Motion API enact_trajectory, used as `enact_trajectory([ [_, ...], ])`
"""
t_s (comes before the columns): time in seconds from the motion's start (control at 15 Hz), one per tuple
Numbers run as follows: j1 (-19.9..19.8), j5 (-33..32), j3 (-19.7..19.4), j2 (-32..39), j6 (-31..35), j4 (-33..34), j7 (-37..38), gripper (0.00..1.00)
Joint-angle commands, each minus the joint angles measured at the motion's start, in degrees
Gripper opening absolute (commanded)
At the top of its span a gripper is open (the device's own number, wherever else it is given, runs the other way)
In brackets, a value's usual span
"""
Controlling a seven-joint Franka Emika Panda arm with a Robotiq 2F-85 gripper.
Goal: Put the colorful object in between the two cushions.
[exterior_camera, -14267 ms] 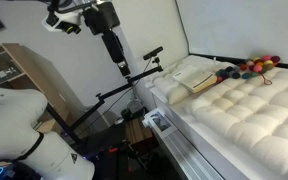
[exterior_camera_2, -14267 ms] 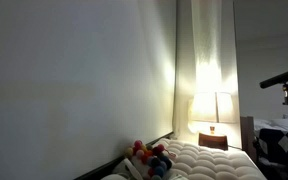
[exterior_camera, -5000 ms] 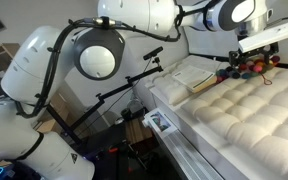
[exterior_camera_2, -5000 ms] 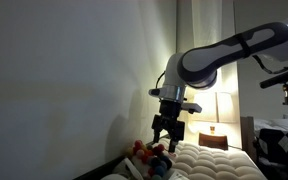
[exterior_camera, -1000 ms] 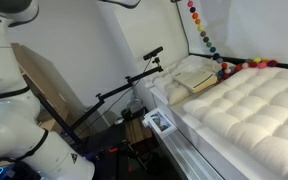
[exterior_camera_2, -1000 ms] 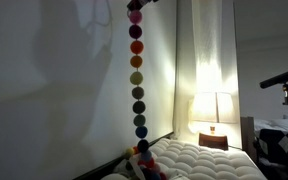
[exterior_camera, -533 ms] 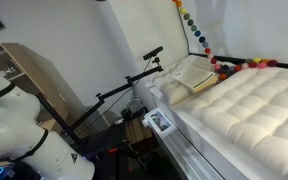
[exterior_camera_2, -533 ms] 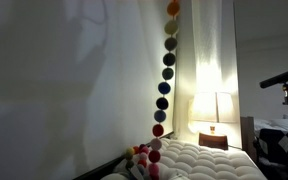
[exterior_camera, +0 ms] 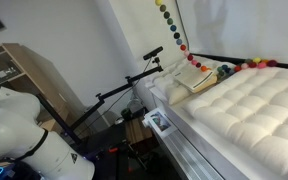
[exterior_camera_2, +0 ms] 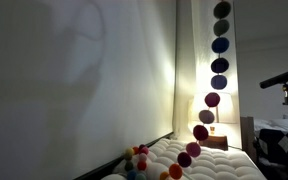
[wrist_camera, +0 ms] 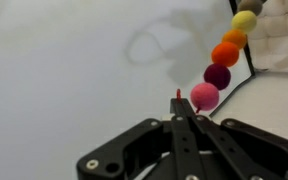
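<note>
The colorful object [exterior_camera: 174,33] is a string of round beads hanging taut and slanted from above the picture in both exterior views, also shown as colorful object [exterior_camera_2: 215,83]. Its lower end still rests in a heap [exterior_camera: 252,66] at the far edge of the large tufted cushion [exterior_camera: 249,112]. The smaller tufted cushion [exterior_camera: 191,76] lies beside it, under the slanting beads. In the wrist view my gripper [wrist_camera: 180,118] is shut on the string's end, with a pink bead [wrist_camera: 204,96] just past the fingertips. The gripper itself is above both exterior views.
A black tripod stand [exterior_camera: 134,80] and a wooden cabinet [exterior_camera: 24,75] stand beside the bed. A white wall [exterior_camera_2: 74,80] runs along the cushions, and a lit lamp [exterior_camera_2: 212,108] glows behind the bed. The robot's white base [exterior_camera: 19,130] is at the near left.
The top of the bead string has shifted sideways, away from the wall and over the smaller cushion, so it hangs more slanted. More beads have left the heap.
</note>
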Motion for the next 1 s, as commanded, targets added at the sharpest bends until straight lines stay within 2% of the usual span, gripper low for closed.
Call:
enact_trajectory([
  [0.0,-0.5,0.2,0.4,-0.1,0.0,-0.3,0.0,0.01],
  [0.4,-0.3,1.0,0.0,0.3,0.8,-0.5,0.1,0.00],
  [0.67,-1.6,-1.0,0.8,1.1,0.5,3.1,0.3,0.00],
  [0.93,-1.2,-0.9,1.6,2.5,1.0,9.0,0.0,0.00],
])
